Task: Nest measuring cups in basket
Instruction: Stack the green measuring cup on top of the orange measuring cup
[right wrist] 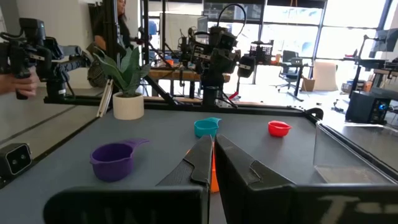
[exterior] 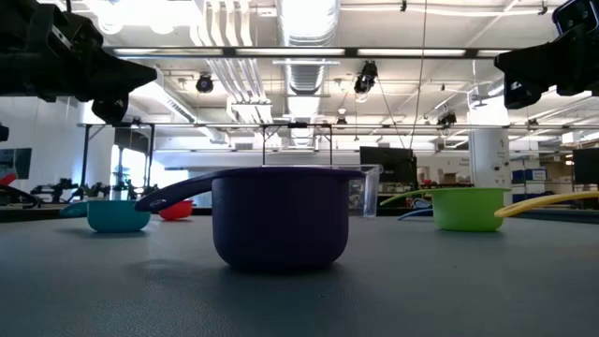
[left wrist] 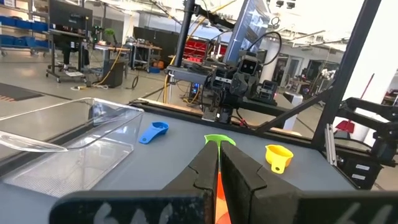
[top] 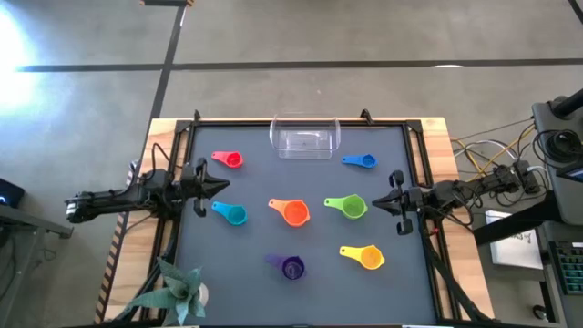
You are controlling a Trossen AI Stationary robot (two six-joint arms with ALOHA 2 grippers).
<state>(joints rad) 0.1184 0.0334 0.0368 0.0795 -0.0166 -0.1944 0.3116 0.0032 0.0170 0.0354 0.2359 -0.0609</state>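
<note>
Here the left gripper [top: 221, 187] and right gripper [top: 378, 202] wait pressed together at the table's sides. Seven measuring cups [top: 295, 212] lie scattered near the empty basket [top: 304, 138].

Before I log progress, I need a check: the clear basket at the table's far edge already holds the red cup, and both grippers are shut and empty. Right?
Not quite. In the high view the basket is empty; the red cup lies on the mat, beside it and apart. The rest holds: left gripper and right gripper are shut and empty.
</note>
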